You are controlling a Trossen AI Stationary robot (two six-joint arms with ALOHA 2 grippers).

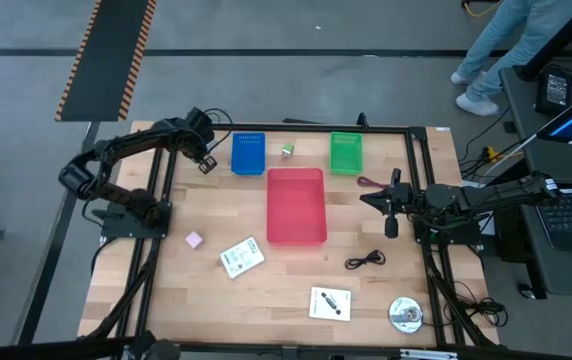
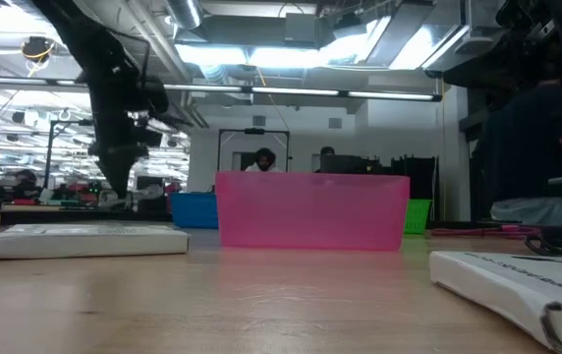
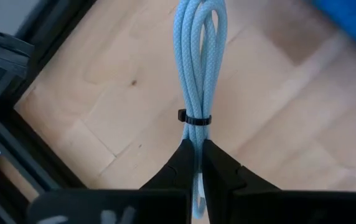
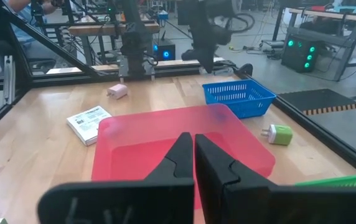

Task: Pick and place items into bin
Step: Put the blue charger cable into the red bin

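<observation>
We have our left gripper [image 3: 198, 163] pinched on a pale blue coiled cable [image 3: 200, 59], which hangs bundled by a black tie just past the fingertips, above bare wood at the table's far left corner, with the blue tray [image 1: 248, 153] just beside it. Our right gripper [image 4: 193, 155] hovers with its fingers pressed together and nothing between them, the red bin [image 1: 296, 205] lying directly ahead of it and close. As far as we can judge, the task is barely begun: the bin looks empty in the high and right wrist views, and the one item in hand is not yet over it. Left on the table are the pink block [image 1: 194, 240] and the white-green packet [image 1: 241, 257], both well apart from our left gripper on the bin's near left side; the black coiled cable [image 1: 365, 261] near our right gripper, the reddish cable [image 1: 370, 183] just beside it, and the white card with a black part [image 1: 330, 303] and the silver disc [image 1: 405, 315] farther off toward the table's near edge. A small white-green cube [image 1: 288, 151] sits between the blue tray and the green tray [image 1: 345, 152]. To reach the bin our left gripper must pass the blue tray; nothing else seems to block it.
</observation>
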